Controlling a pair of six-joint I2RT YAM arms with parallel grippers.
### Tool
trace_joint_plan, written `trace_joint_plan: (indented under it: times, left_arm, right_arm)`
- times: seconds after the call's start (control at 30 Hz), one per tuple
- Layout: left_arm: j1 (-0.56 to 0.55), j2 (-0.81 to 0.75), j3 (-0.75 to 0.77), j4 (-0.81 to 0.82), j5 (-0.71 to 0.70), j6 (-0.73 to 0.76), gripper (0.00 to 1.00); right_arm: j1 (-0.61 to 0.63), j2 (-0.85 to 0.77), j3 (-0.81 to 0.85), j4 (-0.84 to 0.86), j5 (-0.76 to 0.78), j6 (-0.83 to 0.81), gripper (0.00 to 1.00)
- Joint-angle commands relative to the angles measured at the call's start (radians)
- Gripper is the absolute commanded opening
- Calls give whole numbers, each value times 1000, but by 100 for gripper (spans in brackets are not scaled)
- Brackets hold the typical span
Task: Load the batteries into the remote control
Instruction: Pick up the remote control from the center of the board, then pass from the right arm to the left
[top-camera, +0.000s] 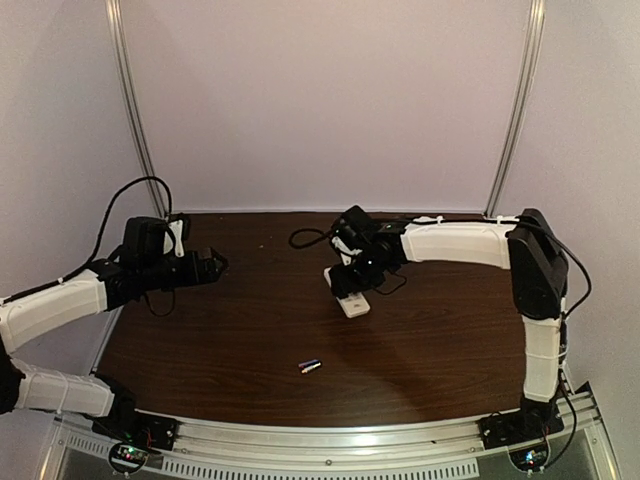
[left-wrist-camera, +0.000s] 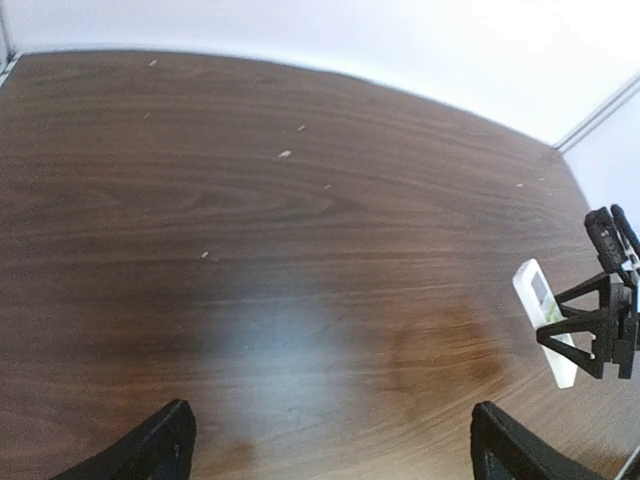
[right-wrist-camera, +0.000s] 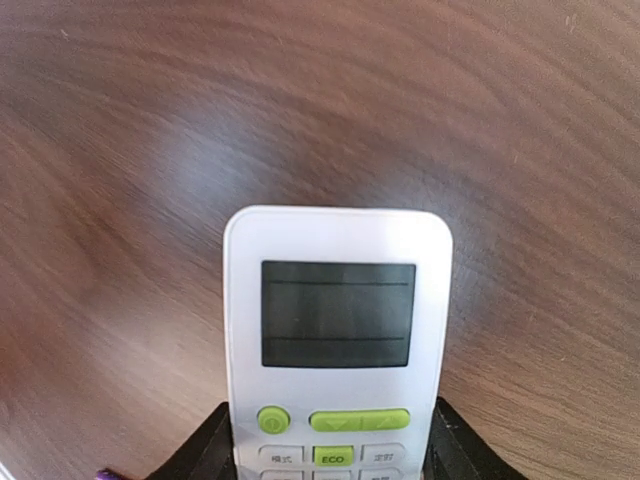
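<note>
1. Two batteries lie loose on the table (top-camera: 220, 350), well apart from the remote control (top-camera: 353, 303); loading not begun, I judge.
2. My right pincer (right-wrist-camera: 332, 445) clasps it display-up; my left pincer (top-camera: 210, 265) stands wide, empty.

Dark wooden table (top-camera: 220, 340), pale walls (top-camera: 320, 100)

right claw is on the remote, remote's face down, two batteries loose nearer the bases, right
Wrong side: the remote lies face up, display and green buttons showing in the right wrist view. Right claw and loose batteries are as you say.
</note>
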Motion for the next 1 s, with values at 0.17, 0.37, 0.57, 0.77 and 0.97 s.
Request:
trace_joint_plan:
  times: [0.17, 0.37, 0.57, 0.77, 0.97]
  left_arm:
    - [-117, -143, -89, 340, 189, 55, 97]
    - [-346, -51, -17, 408, 28, 141, 97]
    - [-507, 118, 101, 459, -45, 212, 93]
    - [-551, 242, 212, 446, -143, 180, 87]
    - [-551, 339, 314, 399, -154, 152, 79]
  right_arm:
    - [-4, -326, -137, 330, -2, 127, 33]
    - [0, -428, -267, 590, -28, 296, 34]
    - [40, -456, -300, 652, 15, 355, 35]
    - [75, -494, -332, 660, 106, 380, 37]
    - [106, -514, -372, 694, 143, 402, 38]
